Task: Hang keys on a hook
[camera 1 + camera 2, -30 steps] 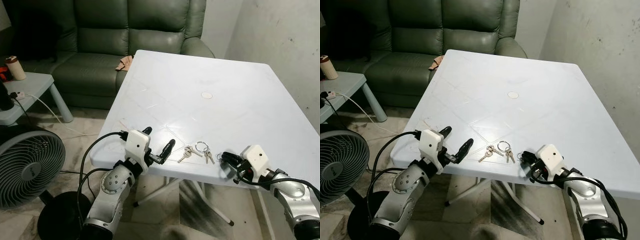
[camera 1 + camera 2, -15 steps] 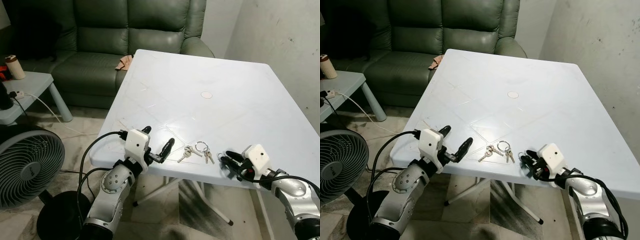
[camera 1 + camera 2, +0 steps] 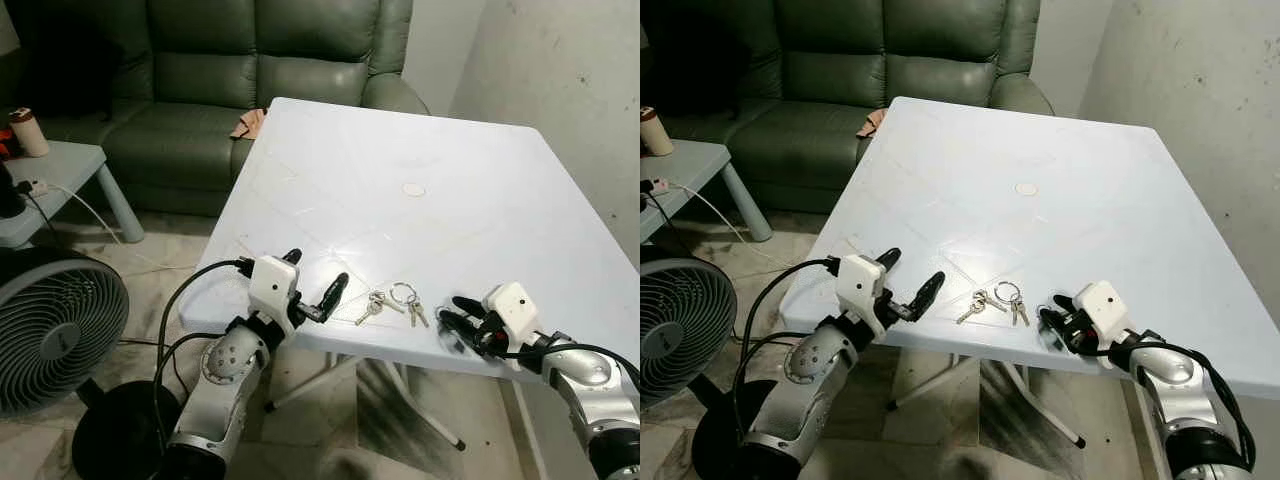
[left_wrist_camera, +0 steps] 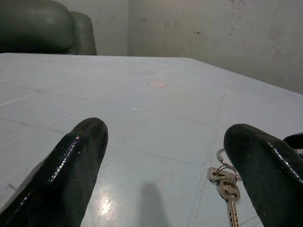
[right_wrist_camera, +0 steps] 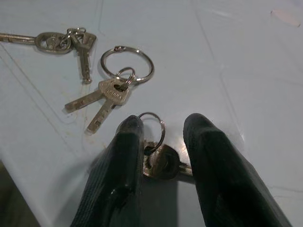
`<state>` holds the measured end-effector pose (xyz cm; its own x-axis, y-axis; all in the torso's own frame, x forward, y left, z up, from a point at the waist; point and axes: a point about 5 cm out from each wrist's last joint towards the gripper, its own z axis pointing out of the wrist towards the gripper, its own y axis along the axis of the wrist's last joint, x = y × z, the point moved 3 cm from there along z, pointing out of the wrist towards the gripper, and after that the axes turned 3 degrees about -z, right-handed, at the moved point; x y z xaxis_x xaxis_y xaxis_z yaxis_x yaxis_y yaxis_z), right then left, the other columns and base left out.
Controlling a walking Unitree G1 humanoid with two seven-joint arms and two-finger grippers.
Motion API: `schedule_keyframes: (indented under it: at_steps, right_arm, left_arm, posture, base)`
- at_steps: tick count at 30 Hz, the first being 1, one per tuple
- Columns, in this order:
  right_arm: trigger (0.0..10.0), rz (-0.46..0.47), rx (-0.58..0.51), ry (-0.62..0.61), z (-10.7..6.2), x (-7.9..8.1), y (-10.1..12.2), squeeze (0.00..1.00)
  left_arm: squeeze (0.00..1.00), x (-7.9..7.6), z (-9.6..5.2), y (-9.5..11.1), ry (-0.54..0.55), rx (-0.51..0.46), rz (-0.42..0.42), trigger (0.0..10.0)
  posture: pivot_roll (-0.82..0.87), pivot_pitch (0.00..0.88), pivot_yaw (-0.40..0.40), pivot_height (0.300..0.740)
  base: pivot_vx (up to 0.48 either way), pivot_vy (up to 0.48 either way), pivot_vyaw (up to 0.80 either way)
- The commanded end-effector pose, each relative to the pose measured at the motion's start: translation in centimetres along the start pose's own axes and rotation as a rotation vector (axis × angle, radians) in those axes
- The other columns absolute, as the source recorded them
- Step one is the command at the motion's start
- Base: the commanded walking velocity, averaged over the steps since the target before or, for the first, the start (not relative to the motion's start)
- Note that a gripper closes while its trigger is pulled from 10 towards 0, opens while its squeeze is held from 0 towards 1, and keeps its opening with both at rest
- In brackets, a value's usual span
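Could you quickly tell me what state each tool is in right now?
Left tool: open, holding nothing.
Right tool: open around a small key bunch, not yet clamped.

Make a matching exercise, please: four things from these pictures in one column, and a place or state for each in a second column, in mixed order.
Things:
1. left gripper
2. right gripper
3. fan
4. sofa

Places or states:
A. stands on the floor, on the robot's left
B. around a small key ring at the table's near edge
C. behind the table
D. open, beside the keys

Pairs: 1-D, 2-B, 3-A, 4-C
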<state>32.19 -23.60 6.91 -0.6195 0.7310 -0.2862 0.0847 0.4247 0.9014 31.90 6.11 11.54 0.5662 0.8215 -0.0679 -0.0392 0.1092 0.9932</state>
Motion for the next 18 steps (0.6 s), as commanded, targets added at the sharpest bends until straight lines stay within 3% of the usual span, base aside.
schedule_keyframes:
  at_steps: [1, 11, 12, 13, 14, 15, 18]
  right_arm:
    - [10.0, -0.027, -0.003, 0.039, 0.23, 0.18, 0.52, 0.00]
    - [10.0, -0.034, 0.005, 0.073, 0.27, 0.41, 0.68, 0.00]
    - [8.7, -0.030, -0.003, 0.076, 0.27, 0.43, 0.75, 0.00]
    - [8.7, -0.026, -0.012, 0.078, 0.25, 0.44, 0.84, 0.00]
    - [4.7, -0.027, -0.013, 0.075, 0.24, 0.39, 0.86, 0.00]
    - [0.0, -0.022, -0.027, 0.078, 0.15, 0.34, 1.02, 0.00]
    - [0.0, -0.034, -0.020, 0.062, 0.06, 0.02, 1.02, 0.00]
  left_arm:
    - [0.00, 0.02, 0.26, 0.46, 0.000, -0.011, 0.010, 10.0]
    - [0.00, 0.02, 0.25, 0.47, 0.005, -0.013, 0.009, 10.0]
    - [0.00, 0.01, 0.24, 0.47, 0.005, -0.014, 0.008, 10.0]
    - [0.00, 0.01, 0.24, 0.47, 0.005, -0.014, 0.008, 10.0]
    - [0.00, 0.01, 0.24, 0.47, 0.005, -0.014, 0.008, 10.0]
    - [0.00, 0.02, 0.24, 0.46, 0.006, -0.014, 0.007, 10.0]
    - [0.00, 0.02, 0.25, 0.45, 0.007, -0.014, 0.007, 10.0]
  posture:
    - [0.06, 0.039, -0.060, 0.740]
    - [0.06, 0.040, -0.065, 0.740]
    - [0.06, 0.040, -0.065, 0.740]
    - [0.06, 0.040, -0.065, 0.740]
    - [0.06, 0.040, -0.065, 0.740]
    - [0.06, 0.040, -0.065, 0.740]
    - [0.06, 0.040, -0.065, 0.740]
  base:
    - [0.000, 0.000, 0.00]
    - [0.000, 0.000, 0.00]
    - [0.000, 0.000, 0.00]
    - [0.000, 0.000, 0.00]
    - [0.000, 0.000, 0.00]
    - [0.000, 0.000, 0.00]
    - [0.000, 0.000, 0.00]
